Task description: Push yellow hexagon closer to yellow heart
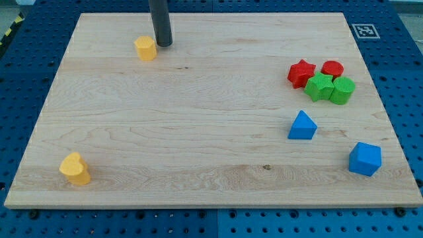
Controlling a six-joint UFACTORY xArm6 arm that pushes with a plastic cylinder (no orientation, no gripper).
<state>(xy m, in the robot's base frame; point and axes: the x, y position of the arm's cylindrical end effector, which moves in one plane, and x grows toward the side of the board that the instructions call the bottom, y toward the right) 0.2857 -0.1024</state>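
Note:
The yellow hexagon (145,47) sits near the view's top left of the wooden board. My tip (163,43) stands just to the right of it, very close or touching. The yellow heart (75,168) lies far away at the view's bottom left corner of the board.
A red star (301,72), a red cylinder (332,68), a green star (320,86) and a green cylinder (343,90) cluster at the view's right. A blue triangle (302,125) and a blue cube (365,158) lie below them. The board edge (198,203) runs along the bottom.

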